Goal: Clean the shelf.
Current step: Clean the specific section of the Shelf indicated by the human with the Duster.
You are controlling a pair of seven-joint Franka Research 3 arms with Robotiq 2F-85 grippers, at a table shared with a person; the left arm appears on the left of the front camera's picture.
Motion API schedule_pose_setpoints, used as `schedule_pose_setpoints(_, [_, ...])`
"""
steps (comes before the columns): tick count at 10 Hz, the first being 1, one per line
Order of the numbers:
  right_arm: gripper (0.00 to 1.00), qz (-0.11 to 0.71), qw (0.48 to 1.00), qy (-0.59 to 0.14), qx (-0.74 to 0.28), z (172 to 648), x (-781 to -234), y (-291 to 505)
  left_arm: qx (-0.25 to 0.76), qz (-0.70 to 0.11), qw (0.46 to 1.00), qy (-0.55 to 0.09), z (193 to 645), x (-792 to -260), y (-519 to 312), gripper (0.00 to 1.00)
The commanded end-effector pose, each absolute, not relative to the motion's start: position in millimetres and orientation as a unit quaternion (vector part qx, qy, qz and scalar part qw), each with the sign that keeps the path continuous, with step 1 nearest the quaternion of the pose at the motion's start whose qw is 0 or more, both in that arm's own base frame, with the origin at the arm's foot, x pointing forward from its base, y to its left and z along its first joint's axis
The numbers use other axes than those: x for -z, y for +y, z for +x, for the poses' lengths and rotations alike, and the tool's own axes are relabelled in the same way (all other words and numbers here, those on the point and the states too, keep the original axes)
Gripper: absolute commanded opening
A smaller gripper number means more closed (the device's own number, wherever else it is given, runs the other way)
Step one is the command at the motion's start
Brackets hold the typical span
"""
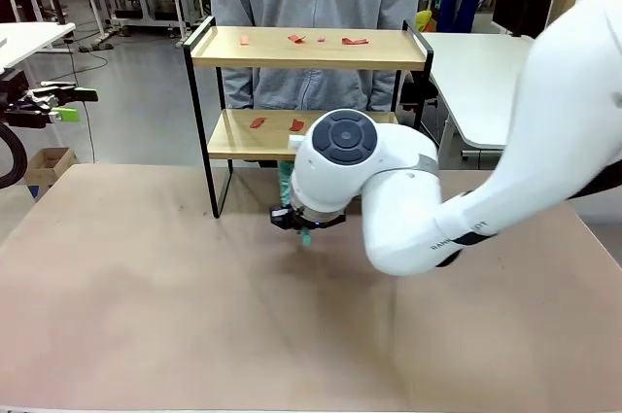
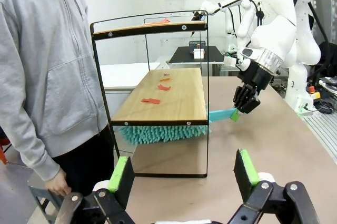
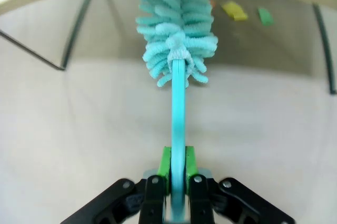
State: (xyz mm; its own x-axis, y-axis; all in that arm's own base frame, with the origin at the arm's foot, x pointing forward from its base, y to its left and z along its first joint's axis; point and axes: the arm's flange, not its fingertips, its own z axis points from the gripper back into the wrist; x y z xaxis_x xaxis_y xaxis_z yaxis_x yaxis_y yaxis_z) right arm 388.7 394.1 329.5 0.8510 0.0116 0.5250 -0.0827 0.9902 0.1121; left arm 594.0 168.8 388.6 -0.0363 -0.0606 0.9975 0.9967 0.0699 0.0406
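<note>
Beige worktop (image 1: pixel 146 287) is topped by the shelf (image 1: pixel 311 61), its boards strewn with red scraps (image 2: pixel 150 100). Just under its lower board a teal duster (image 2: pixel 158 133) is clamped by the handle in the right pincer (image 3: pixel 177 156), likely for sweeping. Off the shelf's end, the left pincer (image 2: pixel 183 168) is held wide open, empty.

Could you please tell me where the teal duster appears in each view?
Front view: duster at centre, mostly beyond the right end effector.
Left wrist view: centre, head under the shelf's lower board.
Right wrist view: top centre, handle clamped at bottom.
Shared landmark: that lower board.
</note>
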Motion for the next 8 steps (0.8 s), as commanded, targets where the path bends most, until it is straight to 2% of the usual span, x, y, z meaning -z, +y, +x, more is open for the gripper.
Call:
schedule_pose_setpoints(1, [0.13,0.058,0.96,-0.272,0.024,370,-347,355,0.514,-0.453,0.519,-0.511,593,-390,169,1.0])
schedule_pose_setpoints(4, [0.13,0.016,0.964,-0.259,0.062,351,-360,309,0.514,-0.453,0.519,-0.511,593,-390,169,1.0])
schedule_pose_setpoints(6, [0.13,-0.025,0.957,-0.274,0.092,344,-370,283,0.514,-0.453,0.519,-0.511,593,-390,169,1.0])
schedule_pose_setpoints(8, [0.13,-0.046,0.95,-0.3,0.075,337,-374,276,0.514,-0.453,0.519,-0.511,593,-390,169,1.0])
